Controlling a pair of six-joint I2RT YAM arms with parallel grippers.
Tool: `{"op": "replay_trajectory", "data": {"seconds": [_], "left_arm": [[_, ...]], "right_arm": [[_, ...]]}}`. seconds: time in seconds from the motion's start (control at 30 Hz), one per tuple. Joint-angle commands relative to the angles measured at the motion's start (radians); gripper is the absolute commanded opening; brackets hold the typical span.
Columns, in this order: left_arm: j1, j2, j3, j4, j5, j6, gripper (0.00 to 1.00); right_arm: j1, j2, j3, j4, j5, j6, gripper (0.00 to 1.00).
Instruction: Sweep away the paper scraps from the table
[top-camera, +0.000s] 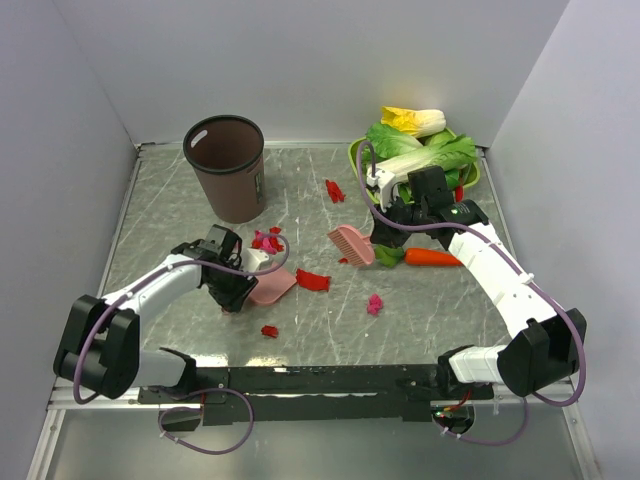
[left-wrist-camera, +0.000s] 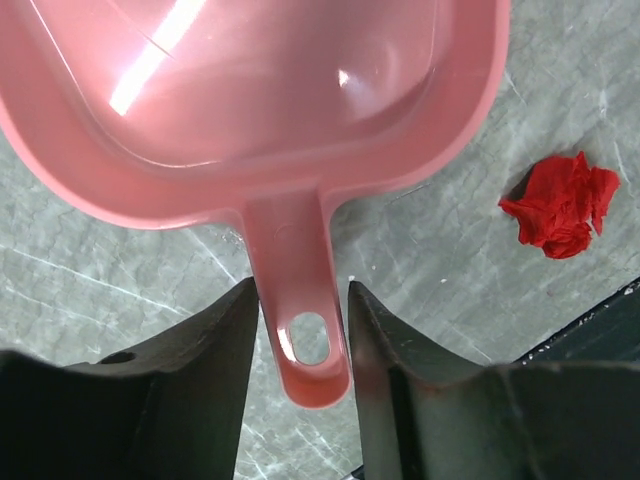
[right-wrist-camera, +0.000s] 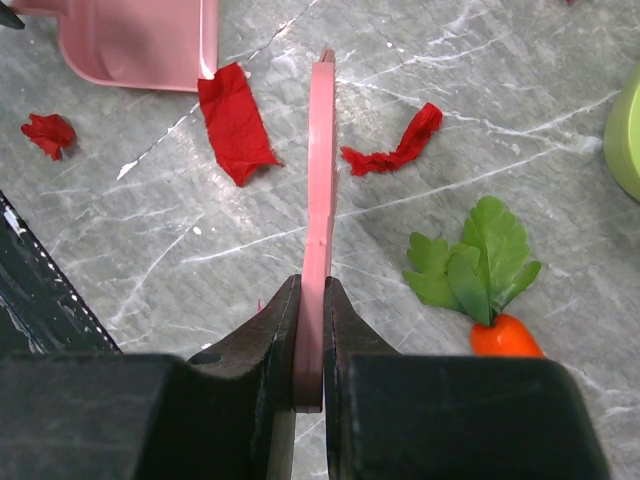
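Observation:
The pink dustpan (top-camera: 272, 287) lies on the grey marble table (top-camera: 420, 320). My left gripper (top-camera: 238, 290) is closing on its handle (left-wrist-camera: 300, 330), one finger on each side. My right gripper (top-camera: 385, 235) is shut on a pink brush (top-camera: 352, 244), seen edge-on in the right wrist view (right-wrist-camera: 322, 150). Paper scraps lie scattered: a magenta cluster (top-camera: 267, 240) behind the dustpan, a red one (top-camera: 312, 280) at its mouth (right-wrist-camera: 236, 120), a red strip (right-wrist-camera: 395, 150), a magenta bit (top-camera: 375, 304), a red bit (top-camera: 269, 331) near the rail (left-wrist-camera: 562, 205), and one far back (top-camera: 334, 190).
A brown bin (top-camera: 228, 165) stands at the back left. A green bowl (top-camera: 355, 152) of vegetables sits at the back right. An orange carrot (top-camera: 432, 257) with leaves lies by my right gripper (right-wrist-camera: 505, 335). A black rail (top-camera: 320, 380) runs along the near edge.

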Motion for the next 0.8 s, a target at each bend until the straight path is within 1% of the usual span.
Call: {"op": "replay_trajectory", "data": {"seconds": [0.0,0.03,0.07,0.1,0.13,0.2,0.23,0.3,0.4,0.43,0.5,0.57,0.6,0.67,0.7,0.73,0.77], "left_arm": [[-0.005,0.011,0.042,0.018,0.007,-0.011,0.42],[-0.005,0.012,0.044,0.012,0.004,-0.008,0.38],[-0.005,0.014,0.048,0.006,0.001,-0.007,0.29],[-0.003,0.009,0.051,0.000,-0.004,-0.005,0.26],[-0.003,0.006,0.057,-0.018,-0.013,0.004,0.19],[-0.003,-0.014,0.059,-0.044,-0.022,0.015,0.12],[-0.003,-0.023,0.060,-0.067,-0.031,0.024,0.06],[-0.002,-0.057,0.060,-0.095,-0.057,0.033,0.01],[0.001,-0.106,0.068,-0.158,-0.082,0.081,0.01],[0.001,-0.115,0.080,-0.193,-0.076,0.142,0.01],[0.001,-0.146,0.093,-0.264,-0.109,0.188,0.01],[0.003,-0.173,0.103,-0.308,-0.134,0.288,0.01],[0.003,-0.205,0.103,-0.349,-0.169,0.364,0.01],[0.004,-0.236,0.100,-0.402,-0.191,0.444,0.01],[0.004,-0.258,0.099,-0.454,-0.197,0.510,0.01],[0.004,-0.265,0.096,-0.482,-0.209,0.535,0.01],[0.004,-0.270,0.096,-0.505,-0.215,0.555,0.01]], "right_arm": [[-0.006,-0.017,0.033,0.020,-0.005,-0.004,0.00],[-0.006,-0.018,0.033,0.017,-0.005,-0.007,0.00],[-0.006,-0.020,0.031,0.017,-0.005,-0.008,0.00],[-0.005,-0.021,0.030,0.017,-0.002,-0.010,0.00],[-0.006,-0.027,0.028,0.014,-0.001,-0.013,0.00],[-0.006,-0.034,0.028,0.011,0.005,-0.020,0.00],[-0.005,-0.040,0.030,0.003,0.010,-0.028,0.00],[-0.006,-0.050,0.040,-0.004,0.025,-0.037,0.00],[-0.008,-0.064,0.059,-0.030,0.040,-0.079,0.00],[-0.006,-0.064,0.063,-0.041,0.047,-0.089,0.00],[-0.003,-0.067,0.079,-0.078,0.065,-0.100,0.00],[0.010,-0.081,0.079,-0.112,0.070,-0.122,0.00],[0.023,-0.084,0.079,-0.121,0.124,-0.108,0.00],[0.041,-0.080,0.095,-0.164,0.151,-0.099,0.00],[0.055,-0.077,0.100,-0.213,0.163,-0.096,0.00],[0.056,-0.072,0.106,-0.239,0.203,-0.085,0.00],[0.058,-0.069,0.115,-0.263,0.206,-0.077,0.00]]}}
